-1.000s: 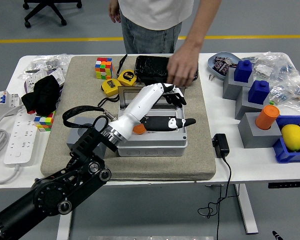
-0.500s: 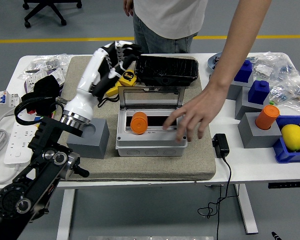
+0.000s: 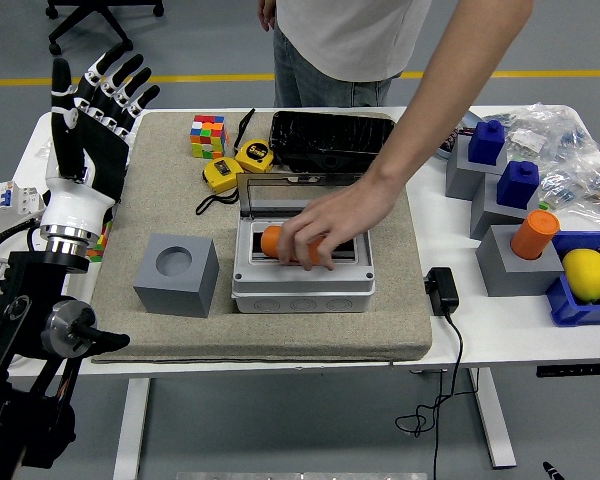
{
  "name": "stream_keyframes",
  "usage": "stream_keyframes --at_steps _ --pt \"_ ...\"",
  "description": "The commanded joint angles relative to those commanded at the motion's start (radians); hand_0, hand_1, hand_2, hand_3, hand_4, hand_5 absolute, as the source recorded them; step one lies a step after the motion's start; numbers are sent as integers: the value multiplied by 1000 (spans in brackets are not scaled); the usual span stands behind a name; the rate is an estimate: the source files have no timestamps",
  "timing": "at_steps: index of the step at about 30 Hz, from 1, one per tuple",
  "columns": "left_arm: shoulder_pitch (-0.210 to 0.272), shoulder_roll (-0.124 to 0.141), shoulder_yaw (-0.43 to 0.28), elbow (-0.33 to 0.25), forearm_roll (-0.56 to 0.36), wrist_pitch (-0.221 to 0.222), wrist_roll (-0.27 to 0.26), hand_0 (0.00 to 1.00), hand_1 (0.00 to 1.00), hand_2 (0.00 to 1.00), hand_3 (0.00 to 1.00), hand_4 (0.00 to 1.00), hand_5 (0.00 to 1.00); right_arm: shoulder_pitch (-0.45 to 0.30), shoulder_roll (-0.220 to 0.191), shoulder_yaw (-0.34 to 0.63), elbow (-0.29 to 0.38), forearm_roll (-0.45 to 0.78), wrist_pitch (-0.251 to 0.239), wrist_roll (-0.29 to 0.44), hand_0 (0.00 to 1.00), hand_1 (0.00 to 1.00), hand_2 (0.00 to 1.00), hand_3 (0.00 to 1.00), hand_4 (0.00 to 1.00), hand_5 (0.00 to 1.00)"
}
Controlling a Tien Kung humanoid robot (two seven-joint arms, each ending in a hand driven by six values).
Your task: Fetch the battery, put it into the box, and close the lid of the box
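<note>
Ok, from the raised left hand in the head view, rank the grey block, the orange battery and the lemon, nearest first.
From the left hand, raised at the table's left edge:
1. Grey block, on the mat's near-left part.
2. Orange battery, in the open box mid-mat, under the person's hand.
3. Lemon, in the far-right blue bin.

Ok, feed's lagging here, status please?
Left hand raised, open, empty. Orange battery in box, lid open. Person's hand on battery.
</note>
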Motion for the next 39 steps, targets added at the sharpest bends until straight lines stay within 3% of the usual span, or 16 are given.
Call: stream_keyframes --at_steps 2,9,39 --pt "6 -1 -11 8 -48 -23 5 864 921 877 861 998 998 0 1 1 0 -1 0 -1 765 692 714 764 998 998" --pt "25 -1 -22 21 -139 -61 26 866 926 881 861 998 998 -4 1 5 0 -4 0 -5 766 691 713 764 998 998" --pt "42 -4 -51 29 -135 -92 50 850 901 857 818 998 998 -9 1 32 0 -14 -3 -3 766 692 713 765 998 998"
